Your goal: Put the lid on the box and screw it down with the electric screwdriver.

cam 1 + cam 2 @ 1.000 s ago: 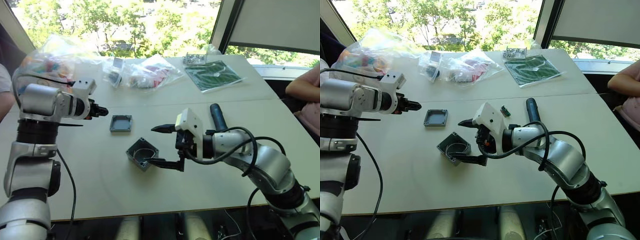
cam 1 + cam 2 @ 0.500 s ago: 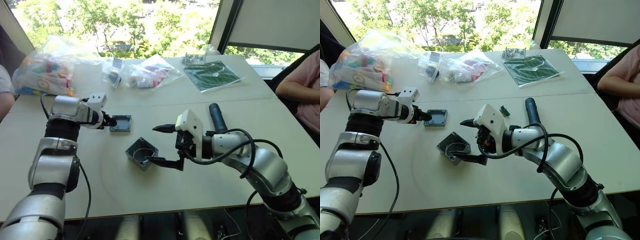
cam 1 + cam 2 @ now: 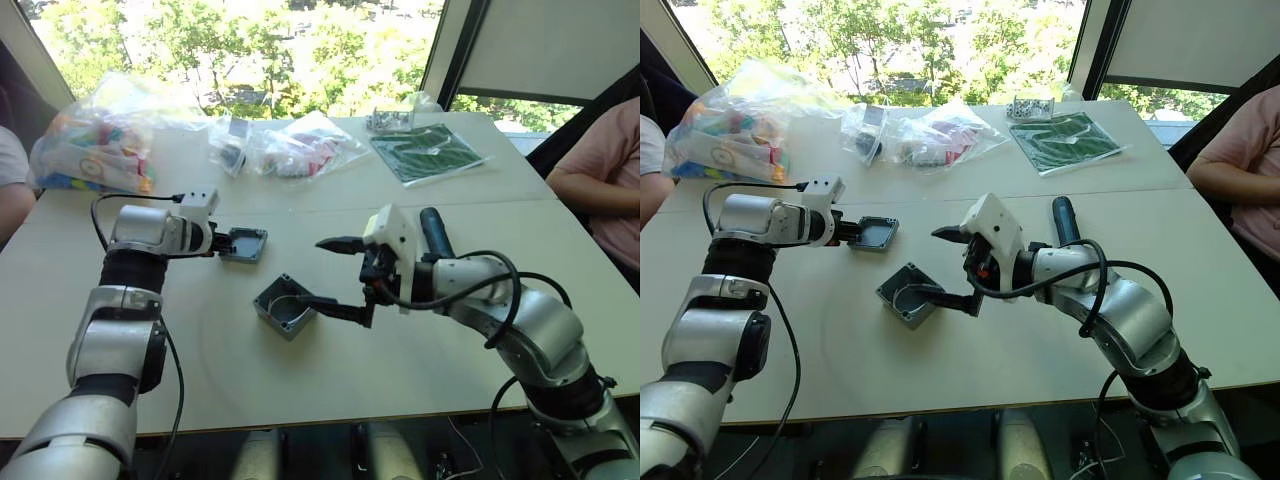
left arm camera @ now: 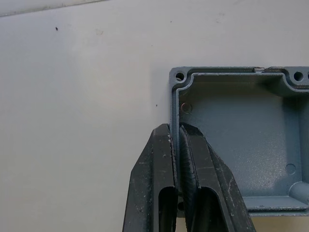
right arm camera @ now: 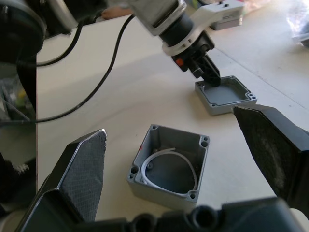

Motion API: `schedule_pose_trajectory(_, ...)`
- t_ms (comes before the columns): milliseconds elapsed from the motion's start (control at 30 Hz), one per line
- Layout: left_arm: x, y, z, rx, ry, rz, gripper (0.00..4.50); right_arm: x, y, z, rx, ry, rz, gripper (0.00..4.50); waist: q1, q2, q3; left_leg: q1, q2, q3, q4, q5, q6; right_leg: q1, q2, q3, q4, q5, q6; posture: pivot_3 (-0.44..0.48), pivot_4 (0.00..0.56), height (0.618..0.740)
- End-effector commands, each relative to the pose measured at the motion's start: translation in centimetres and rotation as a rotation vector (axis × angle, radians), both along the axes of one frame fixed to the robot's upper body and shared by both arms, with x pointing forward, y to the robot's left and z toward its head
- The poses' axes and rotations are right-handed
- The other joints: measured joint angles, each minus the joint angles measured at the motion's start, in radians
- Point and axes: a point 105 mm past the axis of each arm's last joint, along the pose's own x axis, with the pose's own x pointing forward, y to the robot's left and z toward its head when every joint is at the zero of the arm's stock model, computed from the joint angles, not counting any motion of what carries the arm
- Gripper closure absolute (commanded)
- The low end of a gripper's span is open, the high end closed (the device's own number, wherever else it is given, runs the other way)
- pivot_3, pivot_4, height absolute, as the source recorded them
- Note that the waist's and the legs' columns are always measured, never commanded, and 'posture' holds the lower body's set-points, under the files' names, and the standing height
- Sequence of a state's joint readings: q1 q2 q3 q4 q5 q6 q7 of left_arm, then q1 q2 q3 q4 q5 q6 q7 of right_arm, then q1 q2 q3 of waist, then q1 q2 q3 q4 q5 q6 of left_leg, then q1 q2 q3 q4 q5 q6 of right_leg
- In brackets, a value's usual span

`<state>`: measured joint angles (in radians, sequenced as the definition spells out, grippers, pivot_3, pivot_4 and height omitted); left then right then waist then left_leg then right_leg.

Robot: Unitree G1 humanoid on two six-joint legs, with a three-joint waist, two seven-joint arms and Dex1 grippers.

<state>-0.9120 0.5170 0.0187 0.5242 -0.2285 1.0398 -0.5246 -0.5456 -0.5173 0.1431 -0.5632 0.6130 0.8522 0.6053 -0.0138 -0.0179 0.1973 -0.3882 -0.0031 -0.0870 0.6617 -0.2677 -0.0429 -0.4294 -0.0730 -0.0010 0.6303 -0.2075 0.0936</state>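
One lid (image 3: 244,243), one box (image 3: 285,306) and one electric screwdriver (image 3: 434,232) lie on the white table (image 3: 200,360). The lid rests hollow side up at about 11 o'clock from the box, a short way apart from it. The left gripper (image 4: 176,140) has its two black fingers (image 4: 159,164) pinched together over the lid's left rim, one finger outside the wall and one inside, so it grips that edge. The box sits open side up near the table's middle, one curved white wire (image 5: 166,162) lying inside it and a small red mark on one outer wall.

The right gripper (image 3: 335,277) hangs at 3 o'clock of the box with its two fingers spread wide apart and nothing between them; the lower fingertip (image 3: 305,299) sits over the box's right edge, the upper one points toward the lid. The screwdriver lies on the table behind the right forearm, at roughly 2 o'clock from the box.

Along the far side are three clear bags of small parts (image 3: 95,135) and one green sheet (image 3: 428,150). One person's arm (image 3: 590,170) rests at the right edge.
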Motion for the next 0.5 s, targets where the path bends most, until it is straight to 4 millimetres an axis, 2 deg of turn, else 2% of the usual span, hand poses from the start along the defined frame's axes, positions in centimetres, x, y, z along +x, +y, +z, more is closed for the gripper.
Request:
schedule_pose_trajectory(33, -0.7, -1.2, 7.2, -0.156, -0.369, -0.112, 4.49, 3.5, -2.2, 3.0, 0.173, -0.021, -0.205, 0.00, -0.001, 0.000, 0.000, -0.002, 0.000, 0.000, 0.000, 0.002, -0.003, -0.002, 0.000, 0.000, 0.000, 0.000, 0.000, 0.000, 0.150, 0.740)
schedule_pose_trajectory(133, -2.4, -1.3, 10.5, -0.270, -0.560, -0.097, 4.49, 5.8, -3.3, 2.8, 0.267, 0.095, -0.297, 0.00, 0.000, 0.000, 0.000, -0.003, 0.000, 0.001, -0.001, 0.002, -0.004, -0.003, -0.002, 0.000, -0.001, 0.001, -0.001, 0.000, 0.150, 0.740)
schedule_pose_trajectory(267, -4.3, -3.1, 13.4, -0.318, -0.690, -0.135, 4.49, 6.8, -2.9, 3.2, 0.371, 0.217, -0.265, 0.00, 0.000, 0.000, 0.000, -0.003, -0.001, 0.002, -0.001, 0.002, -0.004, -0.003, -0.003, 0.000, -0.001, 0.001, -0.001, 0.000, 0.150, 0.740)
schedule_pose_trajectory(367, -5.2, -4.4, 14.6, -0.321, -0.760, -0.160, 4.49, 7.2, -2.1, 4.4, 0.442, 0.291, -0.198, 0.00, -0.001, 0.000, 0.000, -0.002, -0.002, 0.002, -0.001, 0.002, -0.004, -0.002, -0.003, 0.000, -0.001, 0.001, -0.001, 0.000, 0.150, 0.740)
schedule_pose_trajectory(500, -5.8, -5.6, 14.3, -0.298, -0.777, -0.195, 4.49, 7.8, -1.2, 5.8, 0.501, 0.366, -0.139, 0.00, -0.005, 0.000, 0.000, -0.002, -0.002, 0.002, -0.001, 0.002, -0.004, -0.002, -0.002, 0.001, -0.001, 0.002, -0.001, 0.000, 0.150, 0.740)
